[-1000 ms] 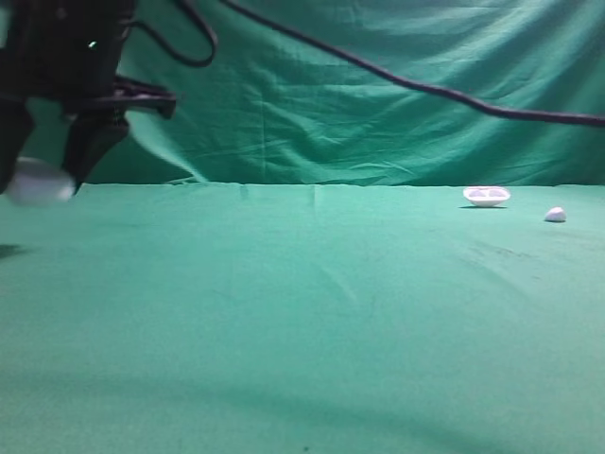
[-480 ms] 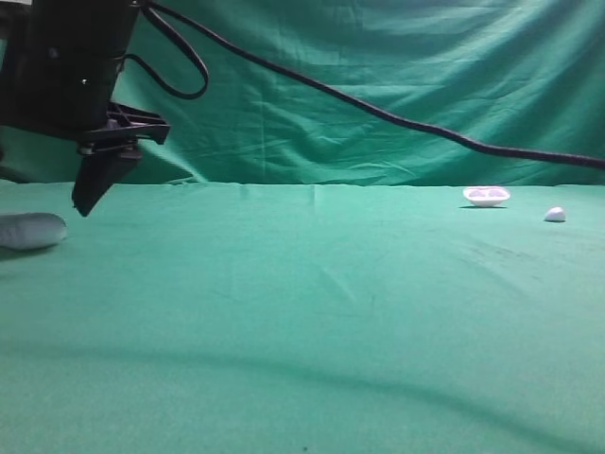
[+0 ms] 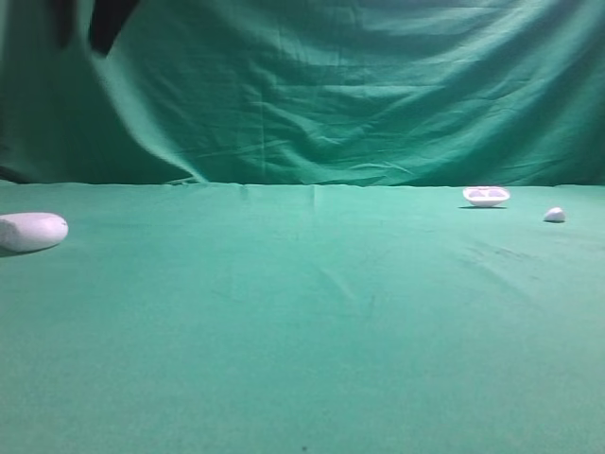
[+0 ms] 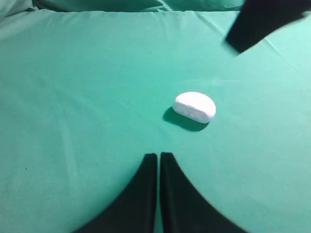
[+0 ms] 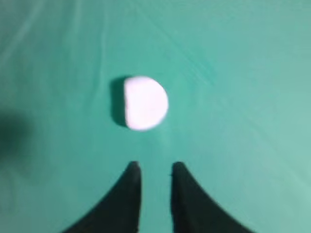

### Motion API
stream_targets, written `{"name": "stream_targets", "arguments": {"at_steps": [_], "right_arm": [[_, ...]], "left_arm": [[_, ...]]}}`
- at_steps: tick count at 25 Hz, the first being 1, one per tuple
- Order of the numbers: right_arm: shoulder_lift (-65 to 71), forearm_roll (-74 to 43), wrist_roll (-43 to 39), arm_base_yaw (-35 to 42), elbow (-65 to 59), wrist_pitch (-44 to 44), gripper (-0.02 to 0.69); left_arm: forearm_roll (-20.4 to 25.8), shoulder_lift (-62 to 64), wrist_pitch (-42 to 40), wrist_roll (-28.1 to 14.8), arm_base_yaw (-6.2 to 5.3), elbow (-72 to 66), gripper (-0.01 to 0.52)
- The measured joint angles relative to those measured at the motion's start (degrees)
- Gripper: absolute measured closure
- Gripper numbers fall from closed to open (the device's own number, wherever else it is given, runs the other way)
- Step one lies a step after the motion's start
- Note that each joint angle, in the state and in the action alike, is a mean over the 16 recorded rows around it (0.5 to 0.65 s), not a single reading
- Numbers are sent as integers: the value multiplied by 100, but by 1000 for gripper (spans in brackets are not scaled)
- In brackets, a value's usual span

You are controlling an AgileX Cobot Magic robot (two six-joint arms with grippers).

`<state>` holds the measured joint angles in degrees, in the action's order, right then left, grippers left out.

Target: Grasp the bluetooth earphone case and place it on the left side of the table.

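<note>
Exterior high view showed the bluetooth earphone case (image 3: 32, 231) lying free at the far left of the table (image 3: 312, 322), just where the job wanted it, well apart from the shallow white tray (image 3: 486, 196) and tiny white lump (image 3: 555, 215). The right end effector (image 5: 155, 171) hung above it, jaws slightly parted, holding nothing; the left end effector (image 4: 159, 158) was closed, empty, idle nearby.

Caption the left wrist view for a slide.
Shut left gripper hovers near the white earphone case lying alone on green cloth.
</note>
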<state>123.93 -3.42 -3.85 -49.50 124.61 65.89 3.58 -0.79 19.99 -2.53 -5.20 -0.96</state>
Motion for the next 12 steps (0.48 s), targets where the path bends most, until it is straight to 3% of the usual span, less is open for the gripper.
{"name": "stream_targets", "arguments": {"at_steps": [5,12], "right_arm": [[-787,-171,-173,371,-236,496,636],[-2264,-417,-315,802,-1499,593,665]], "left_arm": [[0,0,0,0,0,0,514],[0,0,0,0,0,0,514]]}}
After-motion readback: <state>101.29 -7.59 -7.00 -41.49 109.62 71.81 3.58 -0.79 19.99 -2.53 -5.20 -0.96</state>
